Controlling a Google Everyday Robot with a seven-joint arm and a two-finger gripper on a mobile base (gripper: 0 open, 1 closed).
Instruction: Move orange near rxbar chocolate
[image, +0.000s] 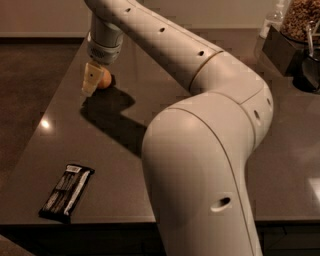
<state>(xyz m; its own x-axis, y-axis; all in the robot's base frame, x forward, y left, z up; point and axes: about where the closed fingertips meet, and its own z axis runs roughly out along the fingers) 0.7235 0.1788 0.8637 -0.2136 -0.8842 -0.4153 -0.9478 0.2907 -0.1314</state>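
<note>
The orange sits at the far left of the dark table, partly hidden behind the gripper. My gripper hangs from the white arm, points down and is right at the orange, low over the table, its cream tip covering the fruit's left side. The rxbar chocolate, a flat black wrapper with white stripes, lies at the table's front left corner, well apart from the orange and the gripper.
My white arm fills the middle and right of the view and hides much of the table. Dark containers with grain stand at the back right. The table's left edge runs close to the orange.
</note>
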